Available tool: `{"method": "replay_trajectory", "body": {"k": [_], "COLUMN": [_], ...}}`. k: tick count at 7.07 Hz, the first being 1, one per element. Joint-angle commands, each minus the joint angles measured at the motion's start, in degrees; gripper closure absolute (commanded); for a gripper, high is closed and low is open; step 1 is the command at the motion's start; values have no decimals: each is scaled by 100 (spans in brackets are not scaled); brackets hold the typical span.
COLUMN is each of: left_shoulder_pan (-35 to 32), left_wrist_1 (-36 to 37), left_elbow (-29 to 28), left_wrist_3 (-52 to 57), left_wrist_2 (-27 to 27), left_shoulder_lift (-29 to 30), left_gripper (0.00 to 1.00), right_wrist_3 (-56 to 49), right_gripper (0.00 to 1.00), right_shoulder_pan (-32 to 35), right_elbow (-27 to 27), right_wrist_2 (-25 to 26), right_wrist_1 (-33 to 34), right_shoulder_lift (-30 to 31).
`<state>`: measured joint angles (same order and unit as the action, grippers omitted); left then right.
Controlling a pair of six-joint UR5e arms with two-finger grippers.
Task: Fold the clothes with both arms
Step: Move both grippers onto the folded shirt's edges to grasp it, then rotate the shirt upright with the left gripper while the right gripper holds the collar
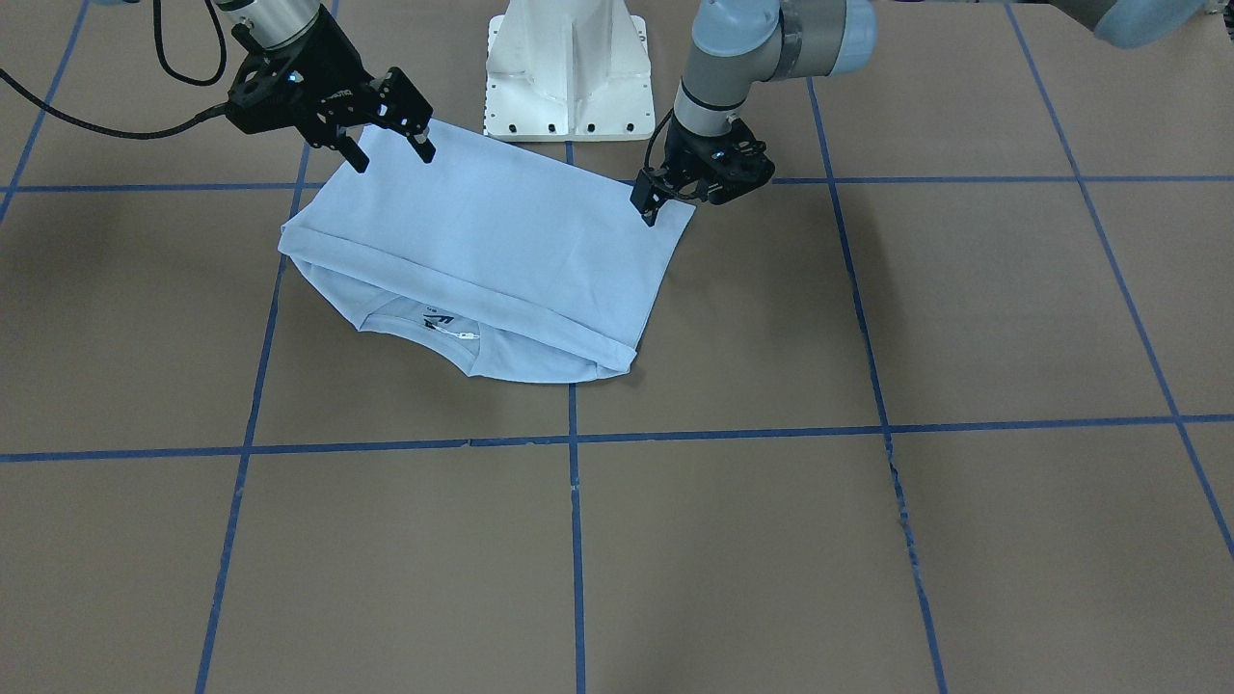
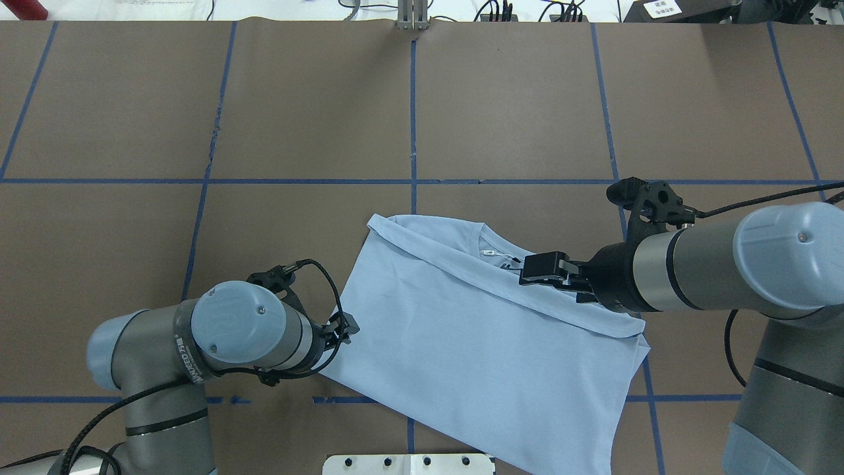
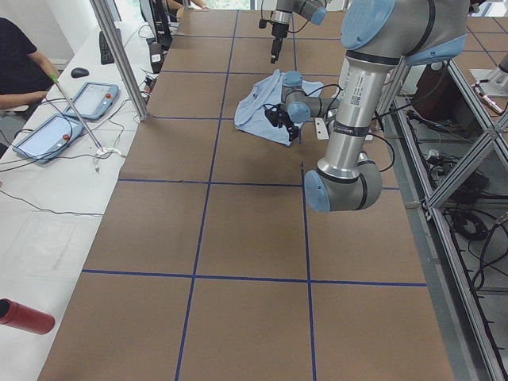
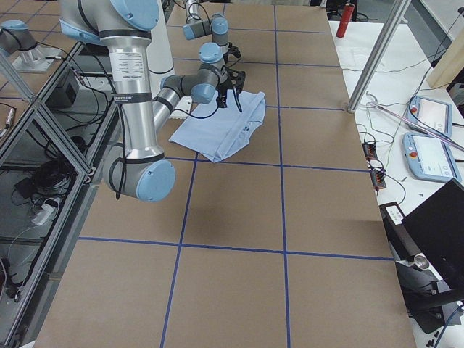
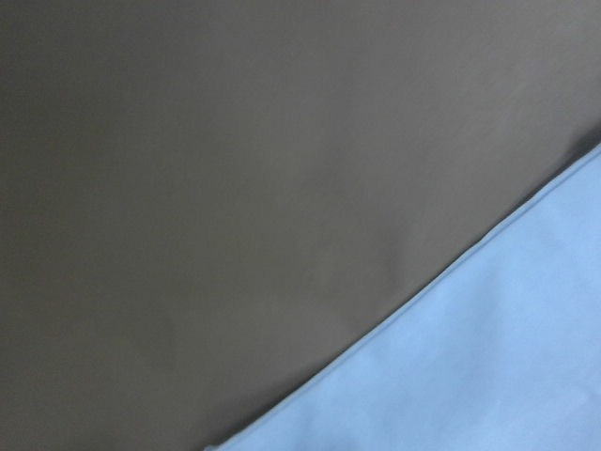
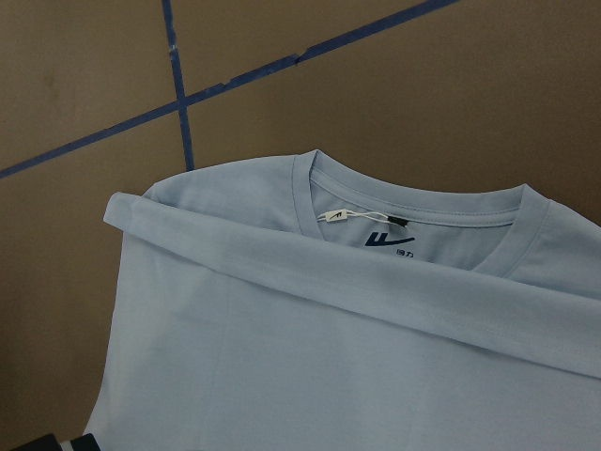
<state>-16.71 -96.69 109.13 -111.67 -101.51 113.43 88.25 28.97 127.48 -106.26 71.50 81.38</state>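
T-shirt (image 1: 482, 241), light blue, lies folded on the table (image 1: 771, 540) just in front of my white base (image 1: 567, 67); its lower half is doubled up over the chest, and the fold makes a soft rolled band across the cloth just short of the ribbed round collar (image 6: 423, 202); a dark printed label (image 6: 385, 242) and a small white tag show inside the neck. The cloth is smooth and matte with a few faint creases; its outline is a slanted rectangle. My right gripper (image 1: 390, 152) hangs above the shirt, fingers spread apart and holding nothing; my left gripper (image 1: 648, 207) points down at the corner on my left side, tips at the cloth's edge; whether it is pinched or loose I cannot tell. The table is covered in flat brown paper, marked into big squares by blue tape lines (image 1: 576, 540). Along its far side runs a white bench (image 3: 48, 206) with tablets (image 3: 95, 99), cables, a red cylinder (image 3: 24, 316) and a seated person (image 3: 16, 63) in black.
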Motion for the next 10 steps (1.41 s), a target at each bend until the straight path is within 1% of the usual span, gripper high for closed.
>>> {"method": "replay_trajectory", "body": {"k": [1,4,5,6,7,8,10], "left_shoulder_pan": [141,133,133,124,124,124,80], "left_wrist_1": [9,9,9,9,114,237,247], "left_elbow": [-49,-251,-251,-234,-173,-138,-41], "left_wrist_3": [-232,-232,-241,-249,-241,-241,-206], "left_wrist_2": [105,271,272,272,272,272,254], "left_shoulder_lift": [-32,-14,-14,-14,-6,29,38], "left_gripper": [4,13,23,48,78,100,100], "right_wrist_3": [-1,-1,-1,-1,-1,-1,-1], "right_gripper": [0,0,0,0,0,0,0], "right_shoulder_pan": [-5,-5,4,4,4,4,13], "right_elbow": [-100,-101,-92,-92,-92,-92,-83], "right_wrist_2": [88,88,88,88,88,88,88], "right_wrist_1": [4,4,4,4,4,4,4], "right_shoulder_lift": [-174,-184,-175,-175,-175,-175,-158]}}
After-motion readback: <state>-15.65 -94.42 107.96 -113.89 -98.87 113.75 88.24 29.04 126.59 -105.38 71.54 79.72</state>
